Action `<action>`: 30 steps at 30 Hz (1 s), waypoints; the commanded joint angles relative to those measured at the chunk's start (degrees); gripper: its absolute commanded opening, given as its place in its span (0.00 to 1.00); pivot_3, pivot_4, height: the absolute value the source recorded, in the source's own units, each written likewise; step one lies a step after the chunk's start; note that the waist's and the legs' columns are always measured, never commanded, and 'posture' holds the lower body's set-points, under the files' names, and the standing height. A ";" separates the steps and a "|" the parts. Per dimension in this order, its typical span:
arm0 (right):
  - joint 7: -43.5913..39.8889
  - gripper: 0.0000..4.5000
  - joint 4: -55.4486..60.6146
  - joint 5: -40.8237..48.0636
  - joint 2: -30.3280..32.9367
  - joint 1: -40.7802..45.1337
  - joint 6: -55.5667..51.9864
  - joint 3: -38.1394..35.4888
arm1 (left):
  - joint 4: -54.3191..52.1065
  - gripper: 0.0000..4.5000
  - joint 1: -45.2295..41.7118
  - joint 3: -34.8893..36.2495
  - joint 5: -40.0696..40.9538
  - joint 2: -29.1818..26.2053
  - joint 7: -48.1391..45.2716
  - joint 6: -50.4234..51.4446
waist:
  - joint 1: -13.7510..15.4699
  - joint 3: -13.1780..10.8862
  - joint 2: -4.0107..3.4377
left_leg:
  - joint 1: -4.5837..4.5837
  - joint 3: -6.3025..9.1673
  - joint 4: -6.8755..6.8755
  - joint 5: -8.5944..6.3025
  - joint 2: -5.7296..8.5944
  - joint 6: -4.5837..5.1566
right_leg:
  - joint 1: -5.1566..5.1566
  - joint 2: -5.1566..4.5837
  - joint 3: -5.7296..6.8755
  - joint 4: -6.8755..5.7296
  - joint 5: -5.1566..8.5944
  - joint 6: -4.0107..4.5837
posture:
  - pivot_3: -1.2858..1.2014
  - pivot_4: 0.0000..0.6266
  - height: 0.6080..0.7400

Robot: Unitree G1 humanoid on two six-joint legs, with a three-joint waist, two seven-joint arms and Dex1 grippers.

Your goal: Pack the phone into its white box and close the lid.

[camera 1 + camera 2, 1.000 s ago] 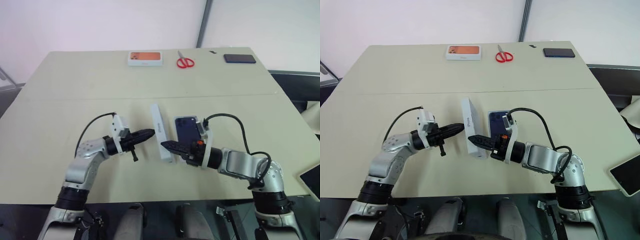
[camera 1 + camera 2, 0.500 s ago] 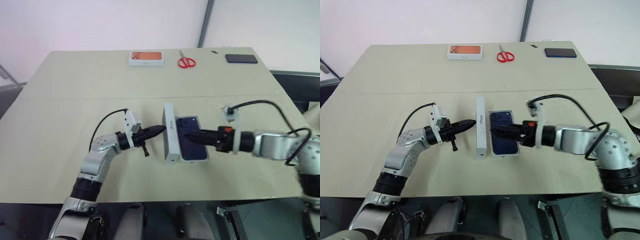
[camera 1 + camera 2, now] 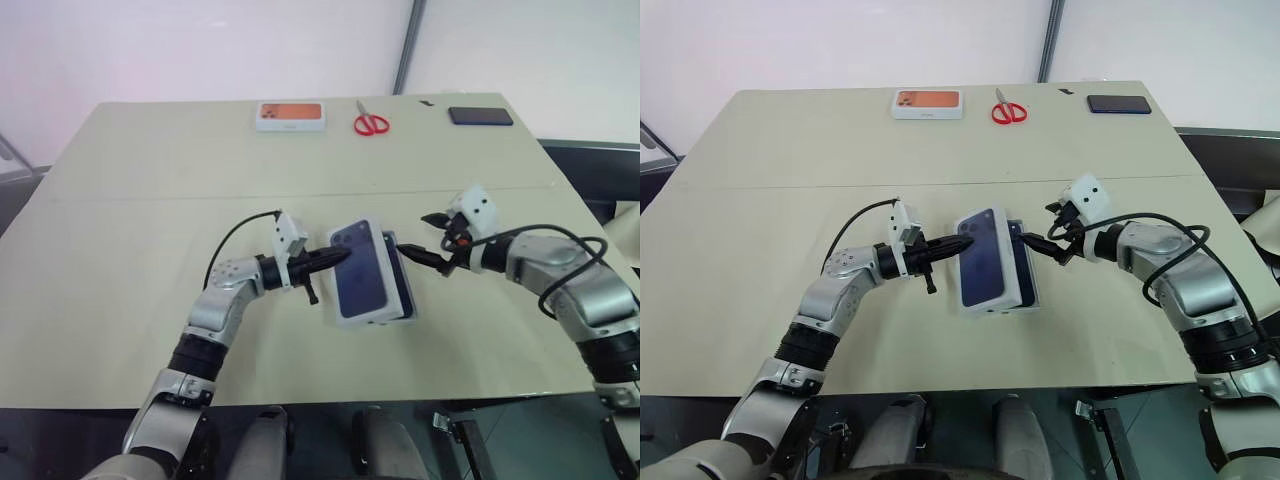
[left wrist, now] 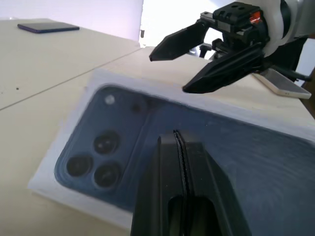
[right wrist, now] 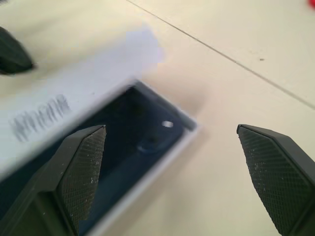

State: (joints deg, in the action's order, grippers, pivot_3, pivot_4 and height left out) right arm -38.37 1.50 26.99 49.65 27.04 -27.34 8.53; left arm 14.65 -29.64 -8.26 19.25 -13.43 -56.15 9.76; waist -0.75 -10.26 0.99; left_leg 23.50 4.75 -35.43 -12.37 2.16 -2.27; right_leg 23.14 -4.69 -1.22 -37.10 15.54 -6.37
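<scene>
1. Phone lies in the white box near the middle of the table; the right wrist view shows its dark back and camera corner under the raised edge of the lid, so packing looks done and closing is the step in hand.
2. The lid sits over the box picture side up, tilted and slightly askew, with its right edge not yet seated, so the box's right rim shows beside it.
3. The left gripper has its fingers pressed together with nothing between them, and its tip rests at the lid's left edge, probably to push it across and down.
4. The right gripper hangs just beside the box's right side with its fingers spread and empty, apart from the lid, likely to leave it room to drop.
5. The lid still needs squaring and pressing flat.
</scene>
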 commanded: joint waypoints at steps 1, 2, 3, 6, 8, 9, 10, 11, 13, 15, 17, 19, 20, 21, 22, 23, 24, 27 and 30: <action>-1.75 0.58 0.61 -5.17 -0.66 -1.34 5.32 -1.22 | -2.47 0.00 0.58 2.43 0.25 -2.66 0.04 -0.43 | -0.04 0.00 0.00 | 0.00 0.00 0.00 0.00 0.00 0.00 | 0.00 0.00 0.00 0.00 0.00 0.00 | 0.52 0.24 1.00; -2.03 0.45 1.01 -5.52 -1.17 -2.18 5.25 -1.40 | -2.51 0.00 0.92 3.07 0.55 -3.61 0.03 0.01 | -0.03 0.00 0.00 | 0.00 0.01 0.00 0.00 -0.01 0.00 | -0.01 0.01 0.00 0.00 0.00 0.00 | 0.52 0.24 1.00; -2.20 0.34 1.56 -6.12 -1.66 -3.00 5.67 -1.50 | -2.40 0.00 1.27 3.56 0.65 -4.59 0.09 0.51 | -0.06 0.00 0.00 | 0.00 0.02 0.01 0.00 -0.01 0.00 | -0.01 0.01 0.00 0.00 0.00 0.00 | 0.52 0.24 1.00; -3.86 0.01 3.21 -7.53 -2.52 -4.49 6.07 -1.48 | -2.37 0.00 2.23 3.70 0.36 -6.53 -0.26 1.36 | 0.00 -0.01 -0.02 | -0.01 0.04 0.01 0.00 -0.02 0.00 | -0.01 0.00 0.00 0.00 0.00 0.00 | 0.52 0.24 1.00; -4.45 0.01 3.61 -8.83 -3.12 -5.01 6.42 -1.43 | -2.45 0.00 2.47 3.49 0.68 -7.44 -0.37 3.80 | 0.03 -0.02 -0.03 | 0.00 0.06 0.01 0.00 -0.01 0.00 | -0.01 -0.03 -0.02 -0.01 0.00 0.00 | 0.52 0.24 1.00; -4.55 0.01 3.40 -9.45 -3.57 -5.18 6.68 -1.43 | -2.22 0.00 2.39 3.10 0.64 -7.80 -0.64 4.96 | 0.05 -0.02 -0.03 | -0.01 0.06 -0.01 0.00 -0.01 0.00 | -0.03 -0.03 -0.01 0.00 0.00 0.00 | 0.52 0.24 1.00; -4.66 0.01 3.28 -10.15 -3.92 -5.32 7.10 -1.40 | -2.15 0.00 2.25 2.78 1.00 -7.99 -0.98 6.84 | 0.08 -0.02 -0.03 | -0.01 0.06 -0.02 0.00 -0.01 0.00 | -0.03 -0.03 0.00 0.00 0.00 0.00 | 0.52 0.24 1.00; -4.81 0.01 3.20 -10.68 -4.19 -5.41 7.39 -1.44 | -2.16 0.00 2.15 2.59 1.22 -8.07 -1.22 8.10 | 0.09 -0.02 -0.03 | -0.01 0.06 -0.03 0.00 -0.01 0.00 | -0.04 -0.03 0.00 0.00 0.00 0.00 | 0.52 0.24 1.00; -4.83 0.01 3.54 -9.56 -5.56 -5.18 5.64 -2.42 | -0.85 0.00 0.65 2.26 1.40 -7.07 -0.86 10.85 | 0.08 -0.02 -0.02 | -0.01 0.05 -0.03 0.00 0.00 0.00 | -0.04 -0.03 0.00 0.00 0.00 0.00 | 0.52 0.24 1.00; -5.30 0.01 3.32 -11.09 -5.79 -4.98 6.86 -2.02 | 2.83 0.00 -2.73 2.13 2.28 -5.98 -1.54 16.04 | 0.20 -0.03 -0.02 | -0.01 0.06 -0.03 0.00 0.00 0.00 | -0.05 -0.03 0.01 0.00 0.00 0.00 | 0.52 0.24 1.00; -5.67 0.01 3.38 -11.45 -6.21 -4.61 6.33 -2.20 | 4.40 0.00 -4.54 0.28 2.21 -6.67 -5.19 19.42 | 0.06 -0.03 0.00 | 0.00 0.07 -0.09 0.00 0.04 0.00 | -0.07 -0.01 0.06 -0.04 0.00 0.00 | 0.52 0.24 1.00; -6.18 0.01 3.27 -12.34 -6.25 -4.51 6.79 -1.93 | 6.10 0.00 -5.78 -1.43 0.34 -7.02 -6.16 19.55 | -0.11 -0.03 -0.01 | 0.00 0.06 -0.09 0.00 0.05 0.00 | -0.07 -0.01 0.06 -0.03 0.00 0.00 | 0.52 0.24 1.00; -6.57 0.01 3.45 -12.20 -6.39 -4.67 6.67 -1.97 | 6.69 0.00 -6.26 -1.98 -0.09 -6.87 -6.47 19.68 | -0.24 -0.03 -0.01 | -0.01 0.05 -0.09 0.00 0.05 0.00 | -0.07 -0.01 0.05 -0.03 0.00 0.00 | 0.52 0.24 1.00; -6.83 0.01 3.72 -12.45 -6.40 -4.91 6.69 -1.93 | 6.91 0.00 -6.60 -2.66 -0.58 -6.68 -6.88 19.37 | -0.30 -0.03 -0.01 | -0.01 0.04 -0.09 0.00 0.04 0.00 | -0.06 0.00 0.04 -0.04 0.00 0.00 | 0.52 0.24 1.00; -7.00 0.01 3.93 -12.73 -6.43 -5.13 6.76 -1.92 | 7.00 0.00 -6.78 -3.05 -0.85 -6.47 -7.21 18.87 | -0.31 -0.03 -0.01 | -0.02 0.05 -0.09 0.00 0.02 0.00 | -0.06 0.01 0.04 -0.05 0.00 0.00 | 0.52 0.24 1.00; -7.11 0.01 4.08 -13.01 -6.44 -5.36 6.86 -1.93 | 7.03 0.00 -6.92 -3.37 -0.87 -6.31 -7.52 19.34 | -0.27 -0.03 -0.01 | -0.02 0.05 -0.09 0.00 0.02 0.00 | -0.05 0.02 0.05 -0.05 0.00 0.00 | 0.52 0.24 1.00; -7.19 0.01 4.18 -13.25 -6.49 -5.51 6.87 -1.97 | 7.12 0.00 -6.98 -4.15 -1.44 -6.32 -7.85 19.61 | -0.19 -0.03 -0.01 | -0.02 0.06 -0.09 0.00 0.02 0.00 | -0.05 0.01 0.05 -0.06 0.00 0.00 | 0.52 0.24 1.00; -7.98 0.01 5.30 -12.61 -6.81 -6.08 6.26 -2.44 | 7.34 0.00 -7.03 -4.16 -2.18 -5.23 -7.14 17.75 | 0.00 -0.03 -0.01 | -0.01 0.06 -0.09 0.00 0.02 0.00 | -0.06 0.00 0.04 -0.05 0.00 0.00 | 0.52 0.24 1.00; -8.39 0.01 6.01 -12.67 -6.92 -6.58 5.83 -2.57 | 6.70 0.00 -7.43 -2.83 -1.51 -4.42 -6.55 17.82 | 0.03 -0.03 -0.01 | -0.01 0.06 -0.11 0.00 0.02 0.00 | -0.07 -0.02 0.03 -0.05 0.00 0.00 | 0.52 0.24 1.00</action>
State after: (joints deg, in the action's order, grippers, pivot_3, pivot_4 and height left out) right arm -46.44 4.90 13.81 42.82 20.58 -21.65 7.93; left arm 22.49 -35.80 -12.48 16.98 -18.21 -62.99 28.14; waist -0.72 -10.30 0.99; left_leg 23.49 4.81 -35.55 -12.37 2.18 -2.27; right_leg 23.07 -4.71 -1.18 -37.15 15.54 -6.37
